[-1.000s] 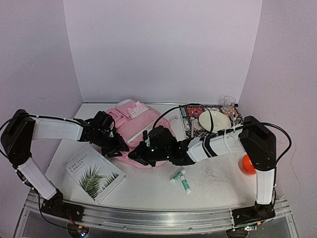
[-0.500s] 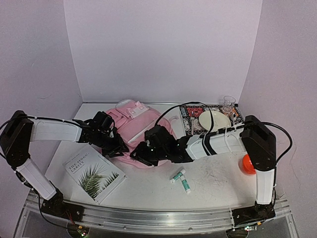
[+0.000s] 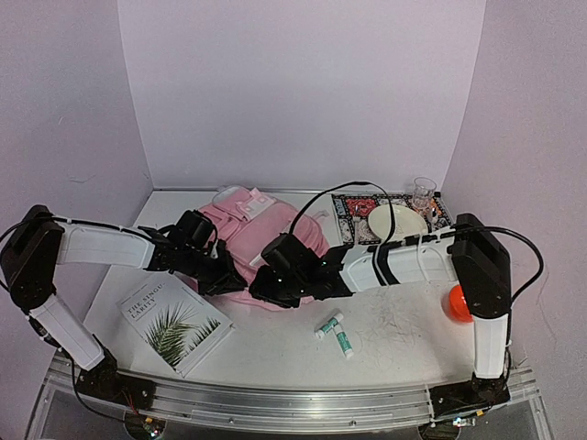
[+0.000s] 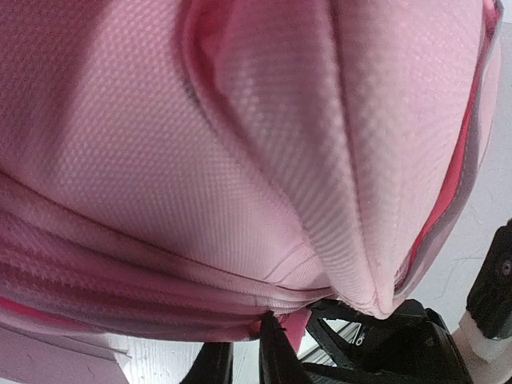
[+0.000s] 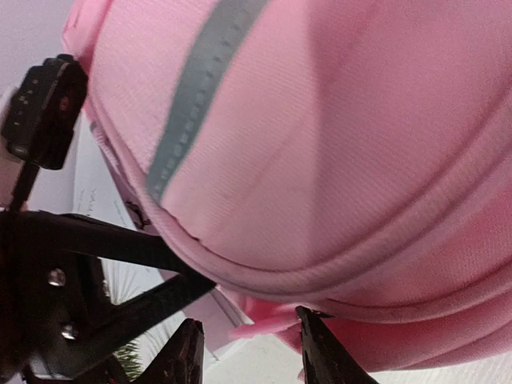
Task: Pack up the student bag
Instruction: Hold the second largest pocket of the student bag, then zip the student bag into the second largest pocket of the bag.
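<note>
The student bag (image 3: 268, 229) is a soft pink backpack lying in the middle of the table, and it fills both wrist views (image 4: 240, 144) (image 5: 336, 144). My left gripper (image 3: 226, 277) sits at the bag's near left edge. In its wrist view the left gripper (image 4: 244, 354) has narrowed onto the bag's lower hem. My right gripper (image 3: 264, 286) is at the near edge beside it. Seen from its own wrist, the right gripper (image 5: 252, 342) stands open with a loose pink tab (image 5: 268, 316) between the fingers, untouched.
A book with a palm leaf cover (image 3: 172, 321) lies at the front left. Two green-and-white tubes (image 3: 336, 334) lie in front of the right arm. A plate (image 3: 396, 222) on a patterned mat, a glass (image 3: 423, 192) and an orange bowl (image 3: 457, 302) are at the right.
My left gripper has closed down on the bag's hem. My right gripper has opened and let go of the fabric. Both grippers have edged right along the bag's near edge.
</note>
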Available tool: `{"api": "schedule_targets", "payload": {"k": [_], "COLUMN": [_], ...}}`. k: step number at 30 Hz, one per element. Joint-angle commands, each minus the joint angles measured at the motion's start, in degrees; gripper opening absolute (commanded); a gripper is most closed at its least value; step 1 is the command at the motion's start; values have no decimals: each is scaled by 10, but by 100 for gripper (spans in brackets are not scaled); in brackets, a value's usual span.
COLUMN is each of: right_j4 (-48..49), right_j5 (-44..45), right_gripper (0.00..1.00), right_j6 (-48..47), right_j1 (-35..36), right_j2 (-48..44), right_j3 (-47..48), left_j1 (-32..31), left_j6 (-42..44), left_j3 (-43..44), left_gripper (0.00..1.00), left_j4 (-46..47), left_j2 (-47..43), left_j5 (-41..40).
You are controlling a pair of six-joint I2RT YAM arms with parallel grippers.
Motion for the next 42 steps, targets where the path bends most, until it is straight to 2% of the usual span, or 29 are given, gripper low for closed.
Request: {"api": "schedule_targets", "payload": {"k": [1, 7, 10, 15, 19, 26, 35, 42], "right_j4": [-100, -114, -116, -116, -116, -117, -123, -126], "right_j5": [62, 66, 67, 60, 59, 67, 87, 94], "right_gripper": [46, 47, 44, 27, 20, 0, 0, 0], "right_j6": [-12, -18, -23, -20, -14, -23, -56, -86], "right_j1": [6, 10, 10, 10, 10, 10, 3, -9], "right_j2": [-2, 13, 19, 12, 7, -18, -79, -115], "right_j3": [13, 35, 43, 26, 10, -8, -51, -85], "left_j1": [-8, -11, -11, -11, -11, -10, 25, 107], "left_j6": [-29, -42, -44, -46, -45, -24, 37, 89], "left_j3": [-10, -20, -23, -31, -31, -32, -36, -35], "left_gripper": [9, 5, 4, 3, 3, 0, 0, 0], "left_j4": [63, 80, 83, 83, 82, 66, -1, -49], "left_j2": [-11, -5, -6, -15, -13, -17, -23, -49], "left_j5": [33, 34, 34, 21, 20, -17, -86, -113]}}
